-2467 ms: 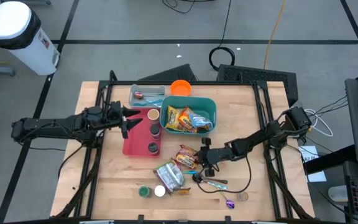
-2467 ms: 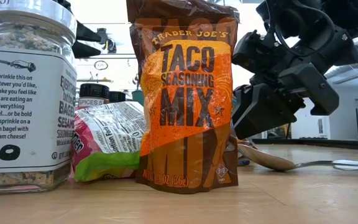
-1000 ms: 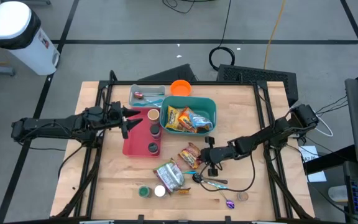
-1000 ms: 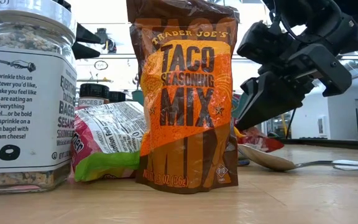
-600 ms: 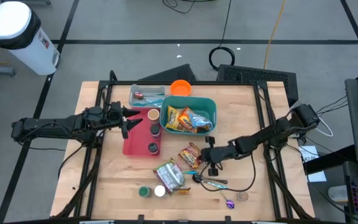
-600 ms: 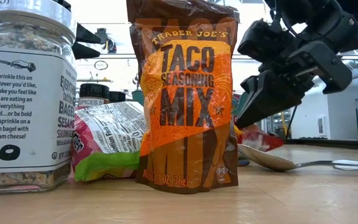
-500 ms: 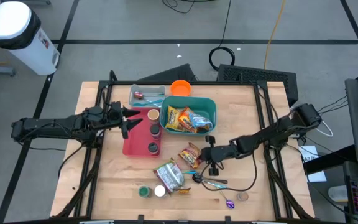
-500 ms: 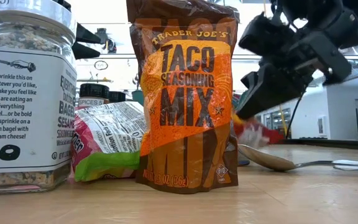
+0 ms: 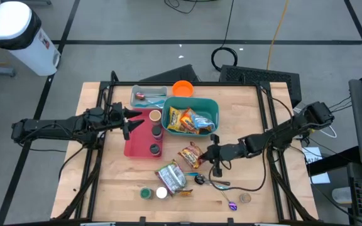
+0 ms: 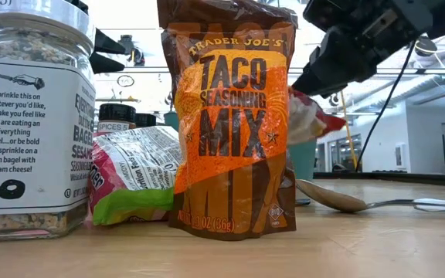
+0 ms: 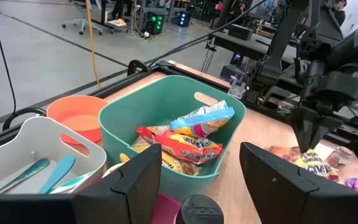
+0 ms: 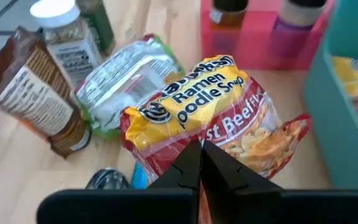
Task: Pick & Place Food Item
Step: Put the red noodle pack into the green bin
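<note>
A yellow and red ramen noodle packet [image 12: 219, 115] hangs above the table's middle [image 9: 190, 155], with my right gripper [image 12: 201, 163] shut on it. In the low view the packet [image 10: 309, 117] shows under that gripper [image 10: 323, 73], behind the taco pouch. The teal bin [image 9: 190, 102] stands just beyond it, toward the far edge, with several snack packets [image 11: 179, 140] inside. My left gripper [image 11: 201, 186] waits open at the left, by the pink tray [image 9: 136, 145], and touches nothing. My right gripper pinches the ramen packet's edge [image 12: 197, 142] on the side nearest the gripper between its two shut fingers. The fingers come from the table's right side, slanting down. The packet is lifted clear of the table and tilts down away from the fingers.
A taco seasoning pouch [image 10: 234, 123], a bagel seasoning jar [image 10: 29, 116] and a green and pink packet [image 10: 134, 181] stand near the front edge. A spoon [image 10: 346, 202] lies right of them. Behind the pink tray are a white tray [image 9: 148, 96] and an orange bowl [image 9: 182, 88].
My right gripper has risen and tipped up a little, taking the ramen packet with it. The packet, which lay low by the table behind the pouch, now hangs clear above it.
</note>
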